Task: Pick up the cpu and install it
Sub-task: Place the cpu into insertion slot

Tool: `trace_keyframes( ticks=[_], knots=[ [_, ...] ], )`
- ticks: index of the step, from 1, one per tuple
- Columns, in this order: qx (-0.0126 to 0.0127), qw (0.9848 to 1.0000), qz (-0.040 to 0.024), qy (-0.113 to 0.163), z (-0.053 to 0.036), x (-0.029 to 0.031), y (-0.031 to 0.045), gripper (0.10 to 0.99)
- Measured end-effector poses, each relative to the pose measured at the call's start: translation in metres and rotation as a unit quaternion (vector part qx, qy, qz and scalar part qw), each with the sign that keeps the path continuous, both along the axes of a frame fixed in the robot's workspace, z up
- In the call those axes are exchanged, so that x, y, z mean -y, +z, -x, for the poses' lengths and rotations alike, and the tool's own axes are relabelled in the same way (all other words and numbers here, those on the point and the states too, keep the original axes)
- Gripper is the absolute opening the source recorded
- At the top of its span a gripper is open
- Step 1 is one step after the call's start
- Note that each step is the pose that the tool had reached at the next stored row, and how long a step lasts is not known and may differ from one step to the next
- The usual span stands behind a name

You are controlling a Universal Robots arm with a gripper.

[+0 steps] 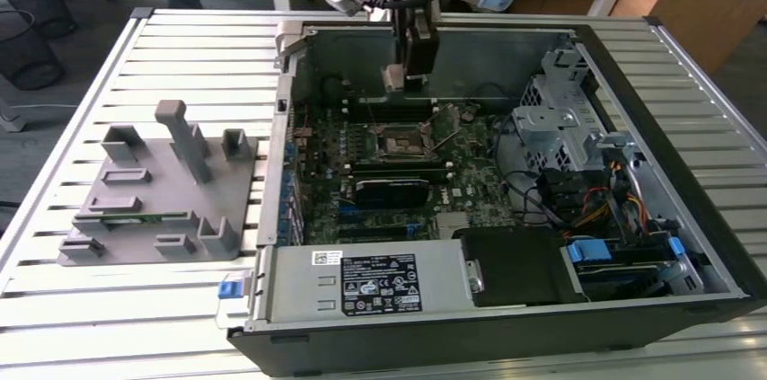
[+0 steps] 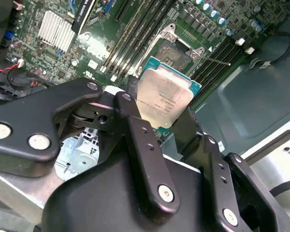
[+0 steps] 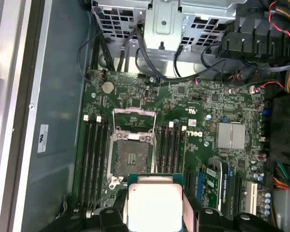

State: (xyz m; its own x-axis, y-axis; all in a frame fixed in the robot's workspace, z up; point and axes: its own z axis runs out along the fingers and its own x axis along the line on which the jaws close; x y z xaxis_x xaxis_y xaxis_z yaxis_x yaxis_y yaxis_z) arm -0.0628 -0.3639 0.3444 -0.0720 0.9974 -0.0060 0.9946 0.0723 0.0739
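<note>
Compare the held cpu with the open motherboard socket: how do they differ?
The cpu has a silvery metal top; the socket is a dark recess in a metal frame. The cpu is lifted, clamped in the jaws of the gripper; the socket sits on the motherboard, empty. Both are roughly square.

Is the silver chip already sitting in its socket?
No, the gripper holds the cpu clear of the board, and the socket lies open and empty.

The cpu [image 2: 165, 96], in the end effector [image 2: 160, 116], hangs over the motherboard [image 3: 208, 121] inside the case [image 1: 491, 61].
</note>
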Motion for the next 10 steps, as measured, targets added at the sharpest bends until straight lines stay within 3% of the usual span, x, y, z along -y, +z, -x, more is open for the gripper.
trace_keyframes(
  ticks=[10],
  knots=[
    [0.001, 0.9996, 0.002, -0.029, -0.0008, -0.0016, -0.0117, 0.537]
  ],
)
